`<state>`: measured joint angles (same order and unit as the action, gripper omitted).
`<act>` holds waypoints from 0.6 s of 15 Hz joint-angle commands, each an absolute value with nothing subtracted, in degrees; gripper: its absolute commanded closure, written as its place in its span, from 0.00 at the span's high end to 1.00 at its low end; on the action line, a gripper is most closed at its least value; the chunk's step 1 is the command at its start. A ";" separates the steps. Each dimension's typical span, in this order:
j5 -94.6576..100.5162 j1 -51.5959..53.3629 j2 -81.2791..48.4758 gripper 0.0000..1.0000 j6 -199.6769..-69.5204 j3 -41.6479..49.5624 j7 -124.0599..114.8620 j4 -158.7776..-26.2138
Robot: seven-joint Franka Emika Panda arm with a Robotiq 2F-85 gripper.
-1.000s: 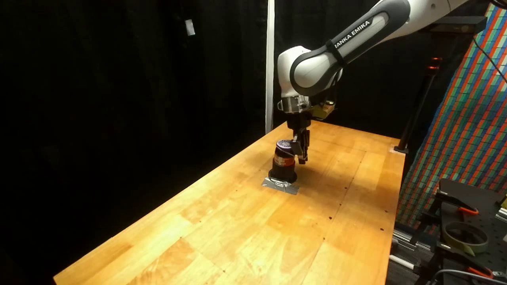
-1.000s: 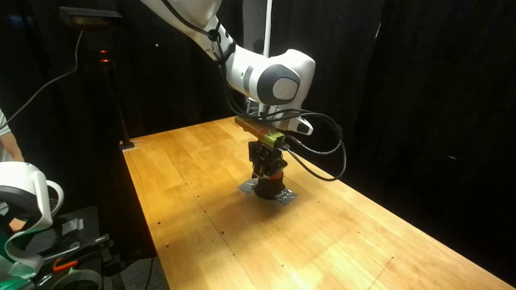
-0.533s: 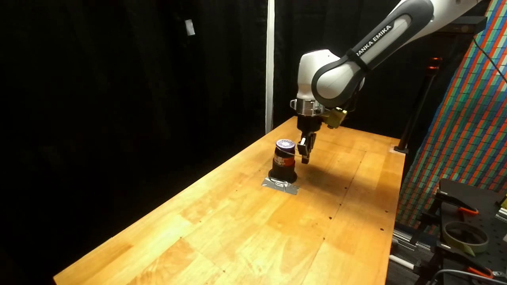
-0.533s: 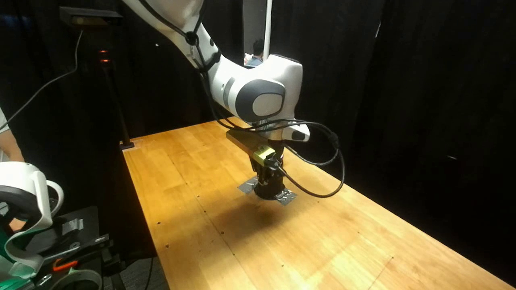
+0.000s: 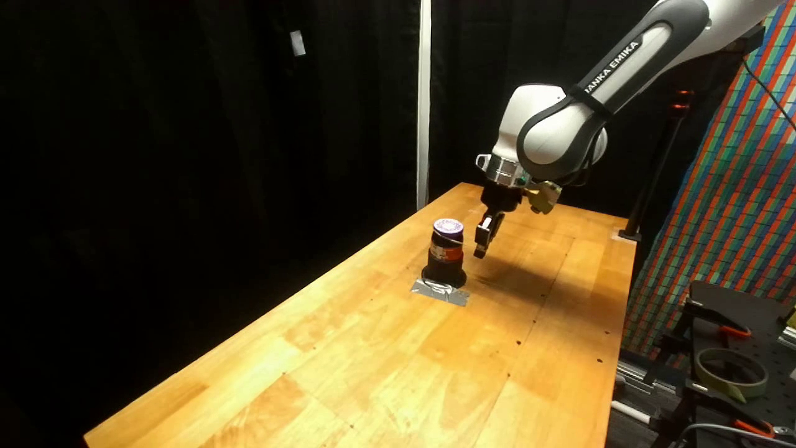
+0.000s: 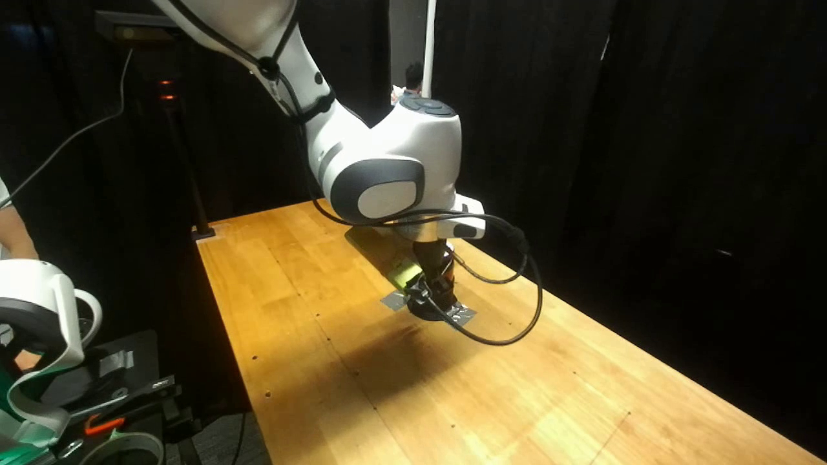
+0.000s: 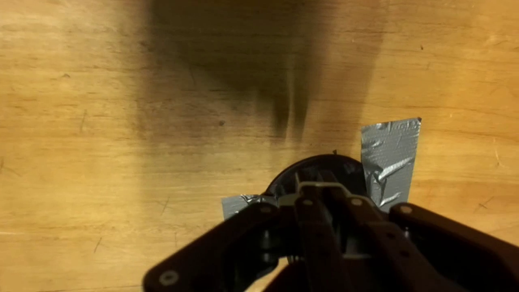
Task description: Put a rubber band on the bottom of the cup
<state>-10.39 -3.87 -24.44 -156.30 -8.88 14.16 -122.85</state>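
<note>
The cup (image 5: 446, 254) stands on the wooden table, dark with an orange-brown middle and a pale patterned top end. A thin pale line, apparently the rubber band (image 5: 449, 239), runs slanted around its upper part. My gripper (image 5: 481, 252) is beside the cup, tilted, its tips apart from it and above the table. In an exterior view the wrist and gripper hide most of the cup, and only its dark base (image 6: 423, 312) shows clearly. In the wrist view the gripper's fingers (image 7: 314, 177) lie close together over the cup's dark base (image 7: 352, 172). Whether they touch is unclear.
Grey tape strips (image 5: 439, 291) hold the cup's base to the table (image 5: 398, 373); they also show in the wrist view (image 7: 391, 162). A black cable (image 6: 517, 328) hangs in a loop from the wrist. A dark side cart with a tape roll (image 5: 731, 372) stands beside the table.
My gripper has drawn away from the cup's side and tilted. The pale line reached toward the gripper half a second ago and now ends at the cup. The cup has not moved.
</note>
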 commanded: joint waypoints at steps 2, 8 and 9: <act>-18.58 -11.31 -21.40 0.12 -167.18 -16.98 23.81 -130.10; -27.74 -25.66 -24.50 0.11 -178.28 -33.23 34.21 -132.38; -29.02 -28.46 -25.08 0.12 -179.96 -36.22 35.76 -132.70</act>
<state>-25.06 -21.19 -24.12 -175.01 -28.56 30.34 -130.96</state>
